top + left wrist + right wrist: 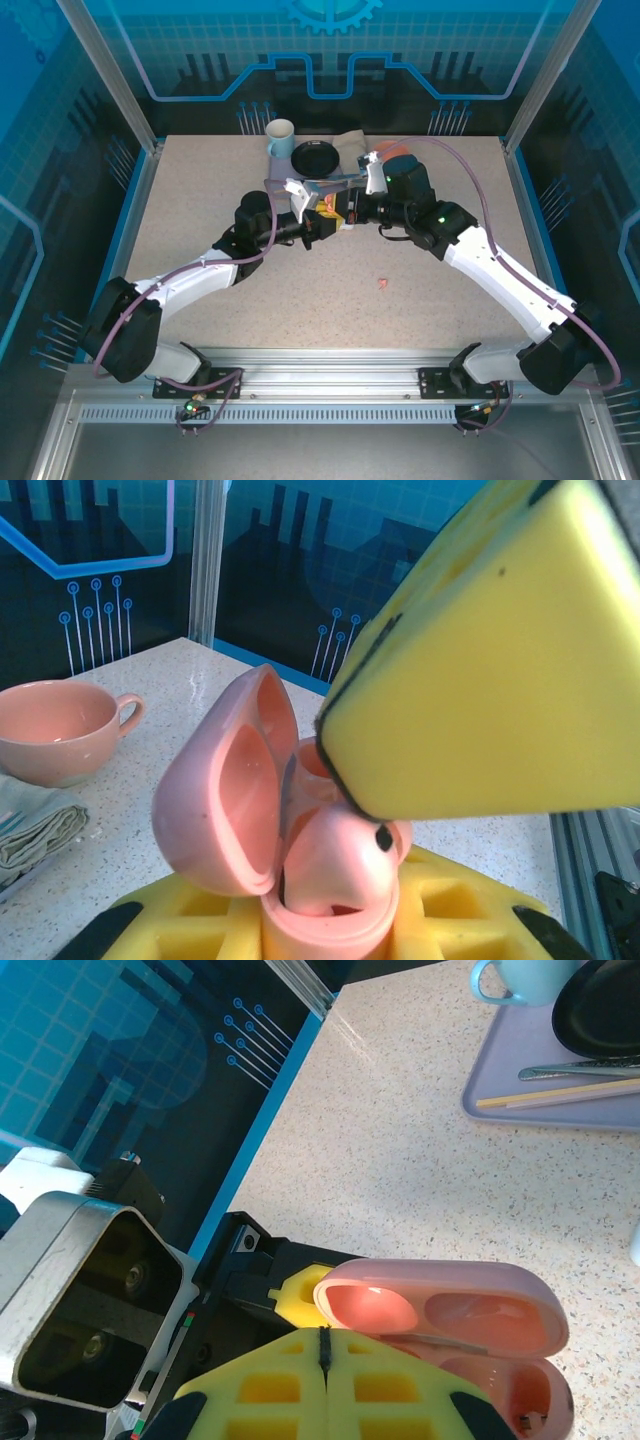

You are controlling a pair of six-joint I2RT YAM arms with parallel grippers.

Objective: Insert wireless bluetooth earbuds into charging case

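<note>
Salmon-pink clamshell charging case (230, 800) is sitting lid-open at bottom centre of the left wrist view, with the left gripper (330, 930) clamping it between yellow padded fingers (190, 930). A salmon-pink stemmed earbud (335, 865) is lying partly in the case's well. The right gripper (325, 1385) is showing its fingers pressed fully together, its yellow tip touching that earbud; cannot tell if it is gripping it. Another salmon-pink earbud (382, 283) is lying loose on the speckled tabletop (200, 200), lower right of centre in the top view.

Glossy pink plastic case (215, 800), speckled stone-look table (300, 300)
</note>
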